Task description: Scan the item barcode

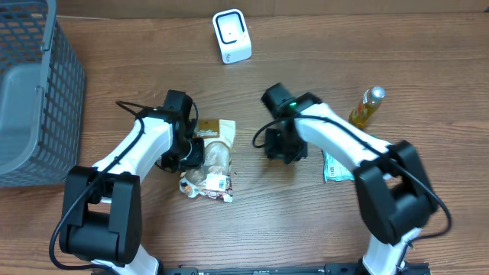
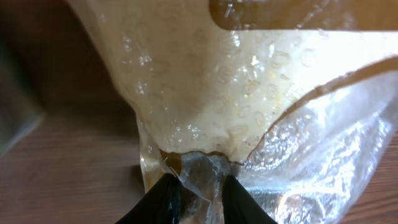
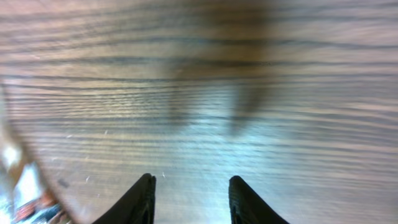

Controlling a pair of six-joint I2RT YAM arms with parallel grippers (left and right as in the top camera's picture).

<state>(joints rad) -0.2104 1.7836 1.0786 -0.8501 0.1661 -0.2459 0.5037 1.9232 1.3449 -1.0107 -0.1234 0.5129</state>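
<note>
Clear snack bag (image 2: 236, 93): under open L fingers (image 2: 163, 199). R fingers (image 3: 140, 202): spread apart over wood surface (image 3: 199, 93).

Two robot arms (image 1: 137, 145), one white scanner (image 1: 231, 36), one grey basket (image 1: 30, 92), one clear bag (image 1: 216, 156), one bottle (image 1: 367, 105), one green packet (image 1: 334, 168)
</note>
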